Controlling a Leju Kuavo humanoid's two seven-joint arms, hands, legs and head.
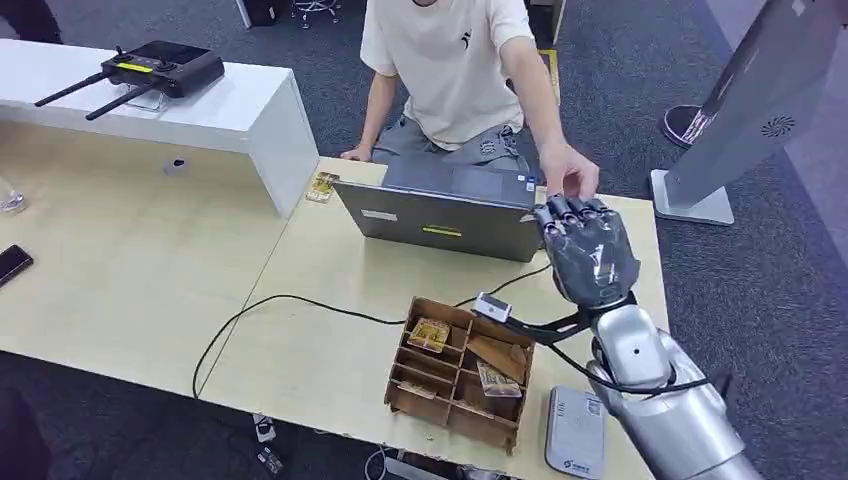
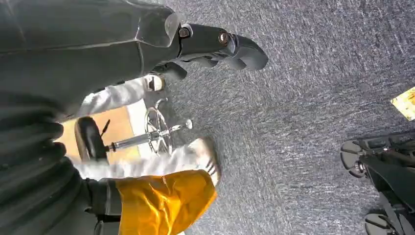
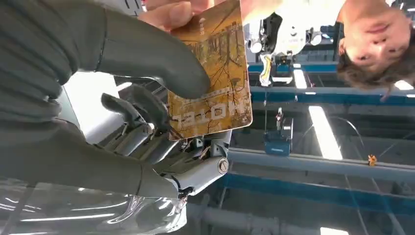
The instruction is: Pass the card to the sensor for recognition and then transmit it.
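Note:
My right hand is raised over the far right of the table, back of the hand toward me, just right of the laptop. In the right wrist view its thumb and fingers pinch a golden-brown card printed "HOTEL". A person's hand reaches down to my fingertips, and the person's fingers touch the card's far edge. A small white camera on my right wrist hangs over the rim of the wooden card box. My left hand hangs over the carpet, holding nothing, its fingers extended.
A grey laptop stands between me and the seated person. A white reader lies at the table's near right edge. A remote controller rests on the white shelf at left; a phone lies at the far left.

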